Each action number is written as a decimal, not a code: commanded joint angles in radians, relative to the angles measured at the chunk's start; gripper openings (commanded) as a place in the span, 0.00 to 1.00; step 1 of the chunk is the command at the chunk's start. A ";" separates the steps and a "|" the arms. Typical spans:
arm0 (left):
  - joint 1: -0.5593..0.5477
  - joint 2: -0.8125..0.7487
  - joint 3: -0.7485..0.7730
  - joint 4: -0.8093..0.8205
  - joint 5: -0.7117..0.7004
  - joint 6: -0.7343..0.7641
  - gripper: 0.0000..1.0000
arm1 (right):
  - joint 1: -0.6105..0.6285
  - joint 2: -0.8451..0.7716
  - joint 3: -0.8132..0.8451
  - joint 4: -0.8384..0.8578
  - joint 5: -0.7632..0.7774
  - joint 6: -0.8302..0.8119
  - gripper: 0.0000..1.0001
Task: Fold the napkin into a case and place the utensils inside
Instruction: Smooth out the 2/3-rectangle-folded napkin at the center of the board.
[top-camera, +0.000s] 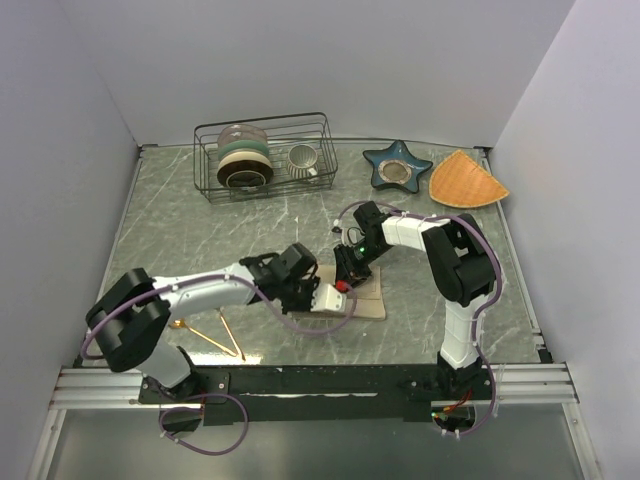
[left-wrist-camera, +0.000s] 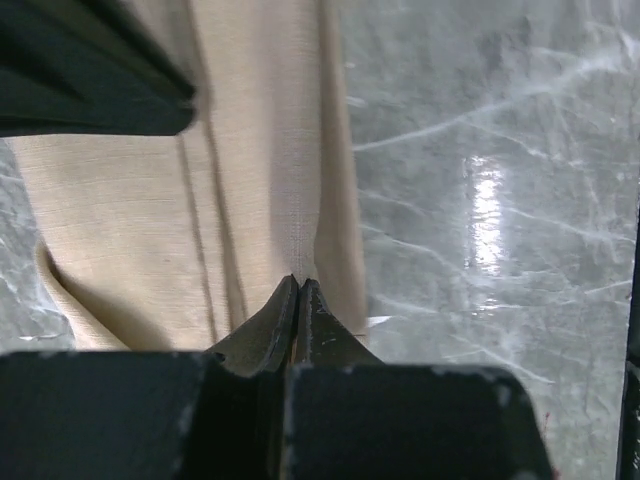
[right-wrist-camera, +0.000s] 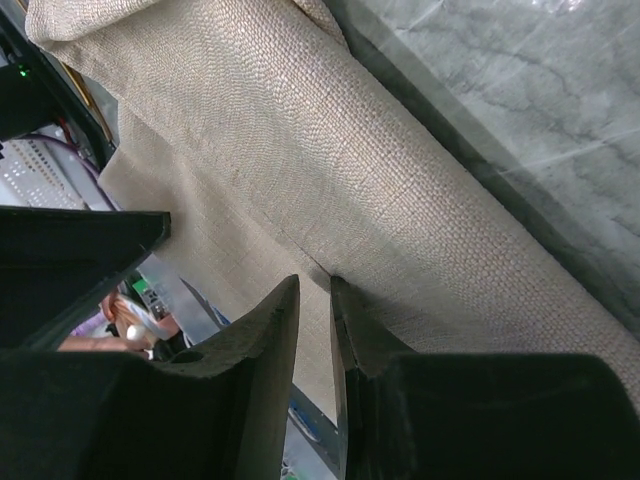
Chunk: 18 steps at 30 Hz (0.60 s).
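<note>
The napkin (top-camera: 368, 303) lies mid-worktop (top-camera: 200, 230), with the left claw (left-wrist-camera: 298, 284) closed tight on its edge. The right claw (right-wrist-camera: 315, 290), narrow, seems to pinch a fold; the utensils (top-camera: 220, 335) lie close together.

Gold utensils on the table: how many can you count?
2. The spoon lies beside the left arm, near its base; the fork lies angled next to it, their near ends converging in a V. One's far end is hidden under the left arm.
</note>
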 joint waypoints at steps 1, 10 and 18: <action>0.063 0.049 0.104 -0.092 0.169 0.013 0.08 | 0.011 0.000 -0.013 -0.022 0.089 -0.048 0.27; -0.047 -0.039 -0.108 0.145 -0.043 -0.045 0.38 | 0.011 0.017 -0.001 -0.030 0.092 -0.053 0.27; -0.075 0.030 -0.155 0.228 -0.155 -0.073 0.41 | 0.010 0.023 0.004 -0.030 0.092 -0.050 0.27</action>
